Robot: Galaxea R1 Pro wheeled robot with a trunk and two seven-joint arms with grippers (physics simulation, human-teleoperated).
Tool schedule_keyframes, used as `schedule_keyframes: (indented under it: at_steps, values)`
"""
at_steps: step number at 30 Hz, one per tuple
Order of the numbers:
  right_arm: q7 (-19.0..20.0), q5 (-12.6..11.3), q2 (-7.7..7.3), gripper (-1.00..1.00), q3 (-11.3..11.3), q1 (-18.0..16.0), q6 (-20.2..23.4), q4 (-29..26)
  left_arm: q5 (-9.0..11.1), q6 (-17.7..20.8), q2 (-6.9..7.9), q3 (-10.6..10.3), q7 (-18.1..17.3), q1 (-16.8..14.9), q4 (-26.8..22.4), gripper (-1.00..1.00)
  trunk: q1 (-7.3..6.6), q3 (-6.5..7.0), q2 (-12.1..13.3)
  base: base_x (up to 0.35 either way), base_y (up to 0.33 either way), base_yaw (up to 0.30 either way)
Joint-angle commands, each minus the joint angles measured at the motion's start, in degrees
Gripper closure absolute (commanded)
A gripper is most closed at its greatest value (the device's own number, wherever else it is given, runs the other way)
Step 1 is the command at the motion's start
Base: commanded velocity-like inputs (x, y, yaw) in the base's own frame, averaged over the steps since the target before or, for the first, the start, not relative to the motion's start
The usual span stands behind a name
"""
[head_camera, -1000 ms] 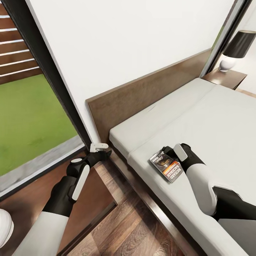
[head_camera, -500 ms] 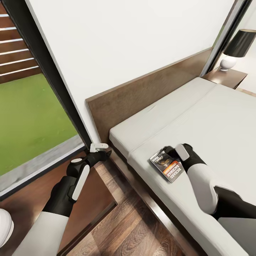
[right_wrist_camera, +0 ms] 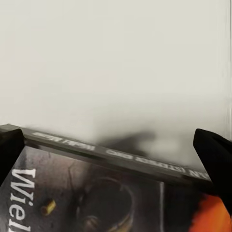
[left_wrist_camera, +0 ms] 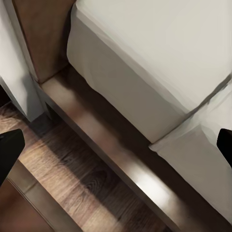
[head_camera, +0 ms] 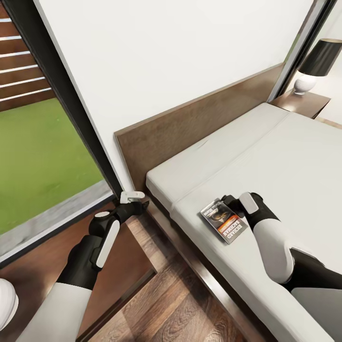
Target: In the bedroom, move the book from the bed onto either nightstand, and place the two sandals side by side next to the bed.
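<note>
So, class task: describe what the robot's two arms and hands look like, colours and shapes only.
Both arms have rounded glossy white shells joined by black segments. The left hand has a black wrist with a white oval panel and pale flat fingers. The right hand is black with a white panel; its fingertips look black and rounded.

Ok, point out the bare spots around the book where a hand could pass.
The mattress lies bare from the book back to the headboard and across toward the far nightstand. It is crowded only at the book's far edge, where the right gripper sits.
</note>
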Motion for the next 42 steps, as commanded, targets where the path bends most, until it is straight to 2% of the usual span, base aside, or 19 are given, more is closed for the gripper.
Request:
schedule_keyframes:
  at_steps: [1, 10, 42]
  values:
    - [-0.2, -0.4, -0.03, -1.00, -0.4, 0.0, -0.2, 0.5, 0.3, 0.3, -0.01, 0.0, 0.1, 0.0, -0.1, -1.00, 0.02, -0.05, 0.0, 0.000, 0.000, 0.000]
    - [-0.3, -0.4, 0.04, -1.00, -1.4, 0.0, -0.2, 0.5, 0.3, 0.3, 0.01, 0.0, 0.1, 0.0, -0.4, -1.00, 0.02, -0.05, 0.0, 0.000, 0.000, 0.000]
    - [-0.2, -0.3, 0.05, -1.00, -1.4, 0.0, -0.1, 0.5, 0.4, 0.4, 0.02, 0.0, 0.1, 0.1, -0.5, -1.00, 0.02, -0.05, 0.0, -0.051, 0.000, 0.000]
